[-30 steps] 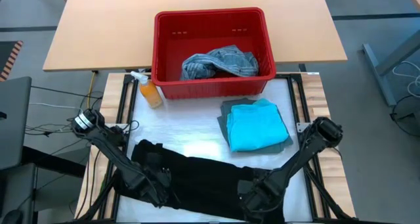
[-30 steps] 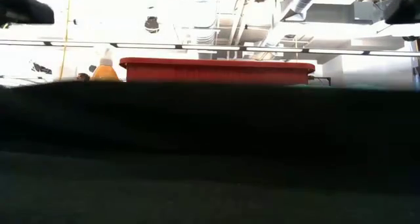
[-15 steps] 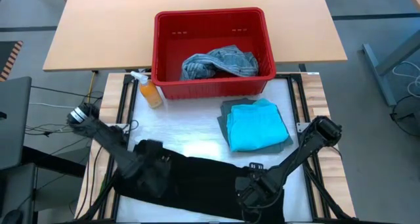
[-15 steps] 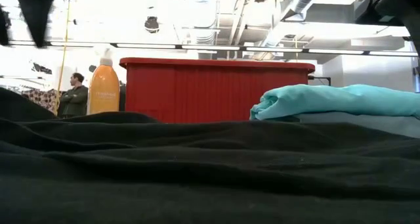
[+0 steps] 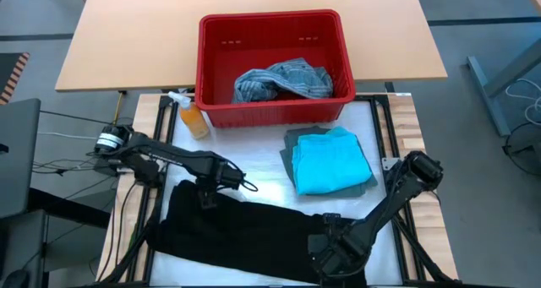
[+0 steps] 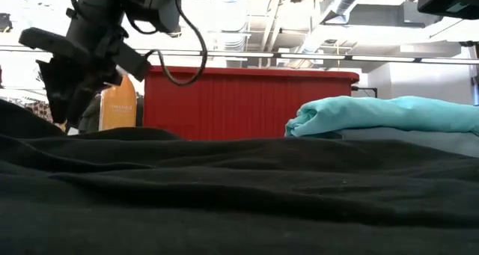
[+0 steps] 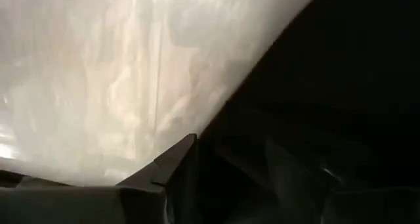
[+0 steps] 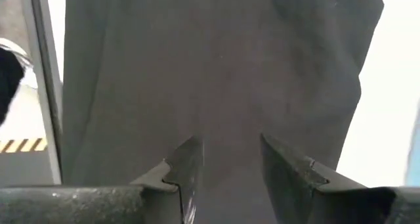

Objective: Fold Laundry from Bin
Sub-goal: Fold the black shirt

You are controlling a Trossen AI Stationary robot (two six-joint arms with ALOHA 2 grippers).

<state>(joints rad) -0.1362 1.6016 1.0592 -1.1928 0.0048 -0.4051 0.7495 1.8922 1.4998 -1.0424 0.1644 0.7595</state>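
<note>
A black soft garment (image 5: 245, 233) is seen spread flat across the near part of the white-covered work table (image 5: 254, 165), filling the foreground of the low view (image 6: 239, 195). The left gripper (image 5: 207, 195) is positioned at the far left corner of this garment; in the low view it hangs above the cloth (image 6: 63, 98). In the left wrist view its fingers (image 7: 174, 168) are seen parted over the edge where black cloth (image 7: 328, 86) meets the white surface, with nothing gripped between them. The right gripper (image 5: 334, 254) is located at the near right part of the black garment. In the right wrist view its fingers (image 8: 187, 165) stand apart over dark cloth (image 8: 216, 73); whether fabric is pinched between them cannot be told.

A folded bright turquoise garment (image 5: 331, 161) is noted on top of a folded muted grey-green garment (image 5: 292, 144), to the right of centre, just in front of the red slotted plastic bin (image 5: 275, 30). A crumpled mottled blue-grey garment (image 5: 283, 78) is seen inside the bin, against its near wall. An orange spray bottle with a white nozzle (image 5: 191, 116) stands just beside the bin's near left corner. In the low view the turquoise stack (image 6: 382, 114) and the bin wall (image 6: 247, 98) are visible beyond the black cloth.
</note>
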